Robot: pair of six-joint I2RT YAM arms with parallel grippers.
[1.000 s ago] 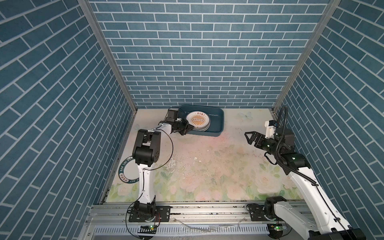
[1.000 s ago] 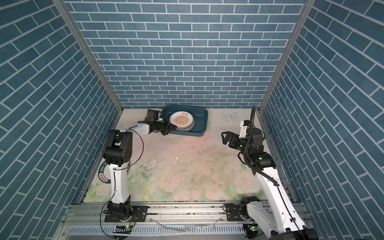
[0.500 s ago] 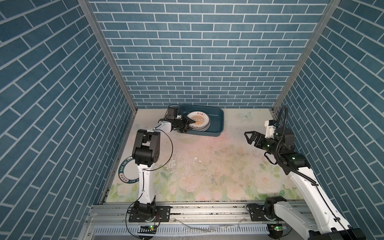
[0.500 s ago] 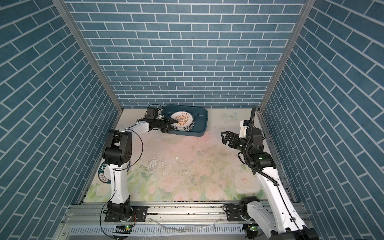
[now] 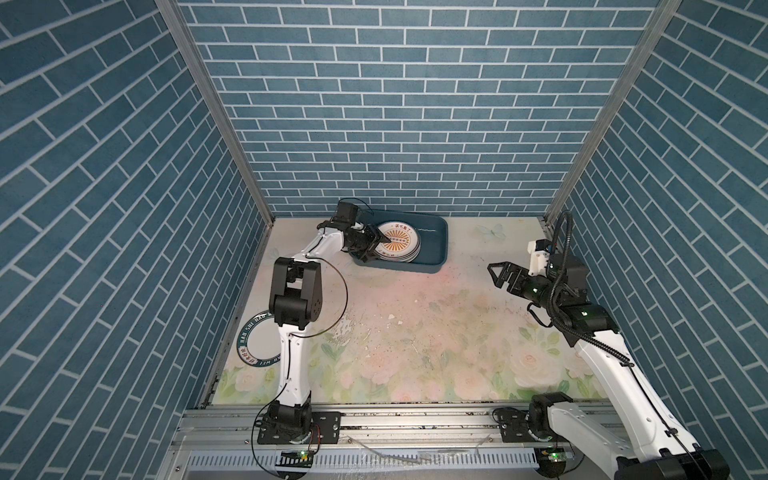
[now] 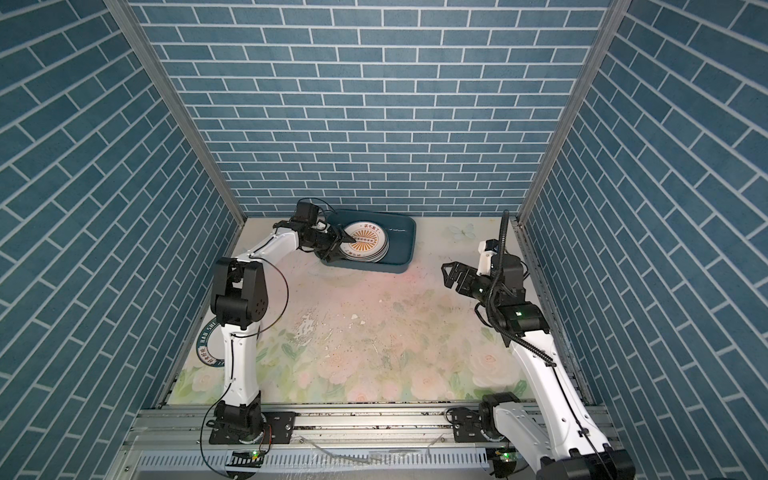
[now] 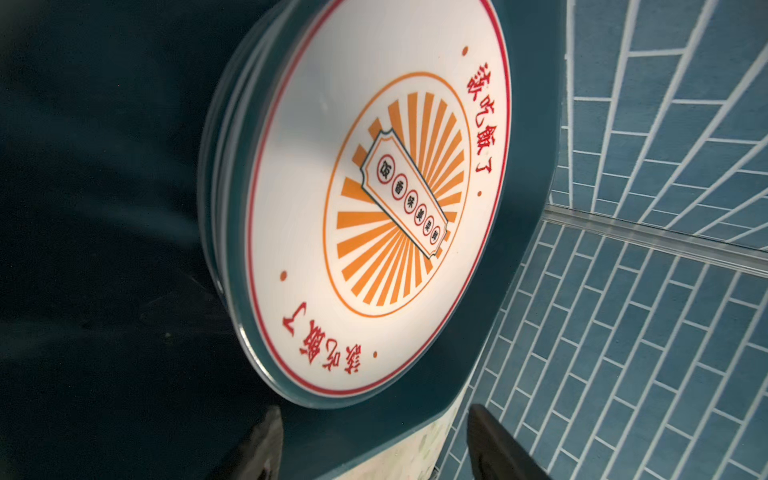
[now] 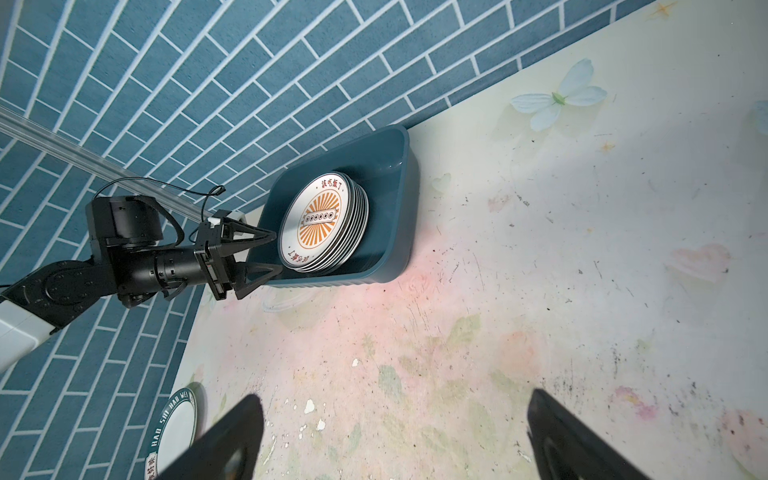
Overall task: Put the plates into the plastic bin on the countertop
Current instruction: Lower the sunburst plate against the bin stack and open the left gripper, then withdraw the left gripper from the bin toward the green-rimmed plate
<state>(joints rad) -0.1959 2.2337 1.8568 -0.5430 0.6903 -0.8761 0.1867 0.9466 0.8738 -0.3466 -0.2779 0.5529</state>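
Several plates [image 5: 397, 246] sit in plastic bin [image 5: 435, 249] at eleven o'clock — one green-lettered plate [image 5: 257, 345] outstanding on countertop [image 5: 415, 332] at eight; left gripper [image 5: 376, 251], right gripper [image 5: 493, 275]: jaws apart.

The plastic bin [image 5: 433, 243], at 12 o'clock on the countertop [image 5: 415, 328], is dark teal all over. The top plate [image 7: 374, 199] of the stack inside it is white. It has a thin red line round the rim, with red Chinese characters and red dots just inside that line. At its centre an orange ring holds an orange sunburst. Across the rays lies a pale ticket-shaped banner with a dark outline and a row of red-ringed characters. The plates below it [image 8: 359, 216] show white edges. At about 8 o'clock a lone plate [image 5: 258, 340] is white with a dark green rim band lettered in white. The countertop is pale cream, printed with pastel pink flowers, green leaves and a pale blue butterfly [image 5: 490, 232], and flecked with dark specks. The walls [image 5: 395, 104] are blue brick with white joints.
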